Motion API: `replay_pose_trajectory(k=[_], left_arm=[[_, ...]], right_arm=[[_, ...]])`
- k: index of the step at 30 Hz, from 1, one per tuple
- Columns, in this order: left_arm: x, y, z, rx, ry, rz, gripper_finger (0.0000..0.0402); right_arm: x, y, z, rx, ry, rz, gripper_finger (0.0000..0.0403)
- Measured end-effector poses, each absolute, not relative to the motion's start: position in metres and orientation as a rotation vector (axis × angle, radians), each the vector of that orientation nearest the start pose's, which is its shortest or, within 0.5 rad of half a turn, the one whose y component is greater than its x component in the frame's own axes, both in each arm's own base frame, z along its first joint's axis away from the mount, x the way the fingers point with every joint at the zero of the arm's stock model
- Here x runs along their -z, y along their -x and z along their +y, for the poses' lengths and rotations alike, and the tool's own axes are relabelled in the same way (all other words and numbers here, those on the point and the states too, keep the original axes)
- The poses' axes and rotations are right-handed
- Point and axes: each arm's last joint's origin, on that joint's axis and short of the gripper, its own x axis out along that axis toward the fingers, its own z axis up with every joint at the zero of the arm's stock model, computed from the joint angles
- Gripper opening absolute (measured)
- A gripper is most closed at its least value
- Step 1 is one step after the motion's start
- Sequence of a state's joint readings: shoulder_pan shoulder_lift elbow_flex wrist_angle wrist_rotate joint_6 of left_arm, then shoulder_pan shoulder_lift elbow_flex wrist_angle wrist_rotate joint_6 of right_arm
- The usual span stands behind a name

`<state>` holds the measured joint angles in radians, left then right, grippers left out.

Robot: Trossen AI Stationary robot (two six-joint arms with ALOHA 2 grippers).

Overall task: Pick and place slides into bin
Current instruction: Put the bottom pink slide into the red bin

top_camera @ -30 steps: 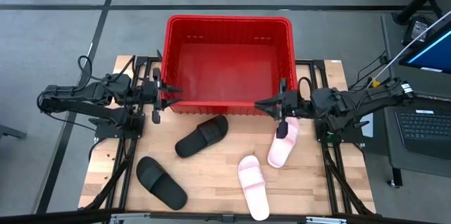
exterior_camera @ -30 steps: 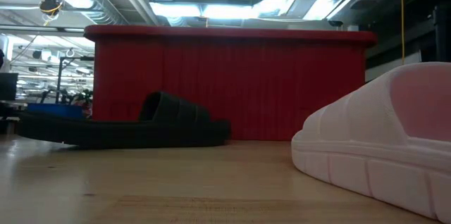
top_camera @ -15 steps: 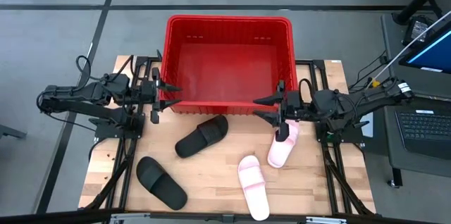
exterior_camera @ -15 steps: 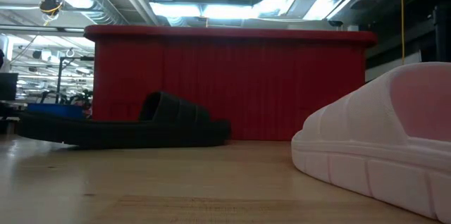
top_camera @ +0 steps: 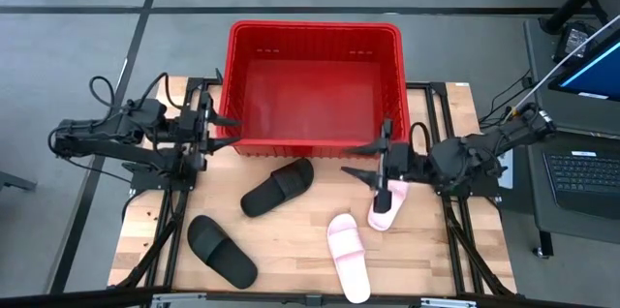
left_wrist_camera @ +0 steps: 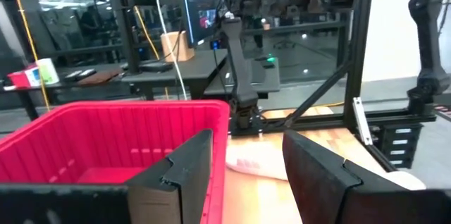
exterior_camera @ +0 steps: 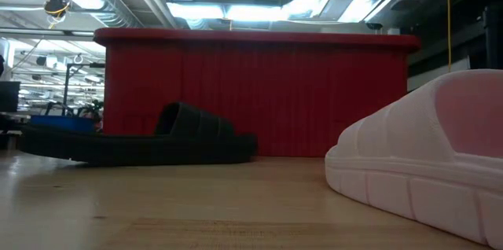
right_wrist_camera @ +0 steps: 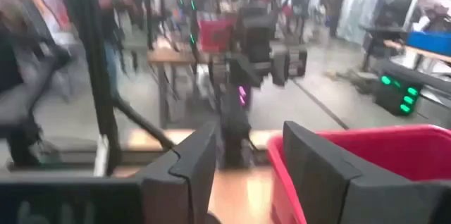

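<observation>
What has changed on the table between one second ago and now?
The right end effector, open, moved from the bin's front right corner toward the table's near edge, over the upper pink slide. The left end effector shifted slightly left, away from the bin. All four slides and the bin stayed in place; nothing was gripped.

A pale wooden surface (top_camera: pixel 291 240) carries a red bin (top_camera: pixel 313 143) at its far edge. Nearer lie two black slides (top_camera: pixel 277 187) (top_camera: pixel 222 250) on the left and two pink slides (top_camera: pixel 348 257) (top_camera: pixel 386 211) on the right.
</observation>
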<state>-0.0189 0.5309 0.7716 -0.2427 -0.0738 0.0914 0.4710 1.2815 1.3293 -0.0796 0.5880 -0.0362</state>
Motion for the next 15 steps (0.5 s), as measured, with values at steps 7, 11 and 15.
replay_pose_trajectory(k=[7,11,15], left_arm=[[-0.352,-0.108,0.000,-0.053,-0.093,0.022,0.0169],[-0.350,-0.108,0.000,-0.048,-0.093,0.043,0.0169],[-0.350,-0.108,-0.001,-0.003,-0.093,0.039,0.0169]], right_arm=[[-0.450,-0.254,0.135,0.247,0.028,0.232,0.0165],[-0.453,-0.250,0.144,0.269,-0.095,0.305,0.0165],[-0.441,-0.243,0.157,0.262,-0.202,0.397,0.0165]])
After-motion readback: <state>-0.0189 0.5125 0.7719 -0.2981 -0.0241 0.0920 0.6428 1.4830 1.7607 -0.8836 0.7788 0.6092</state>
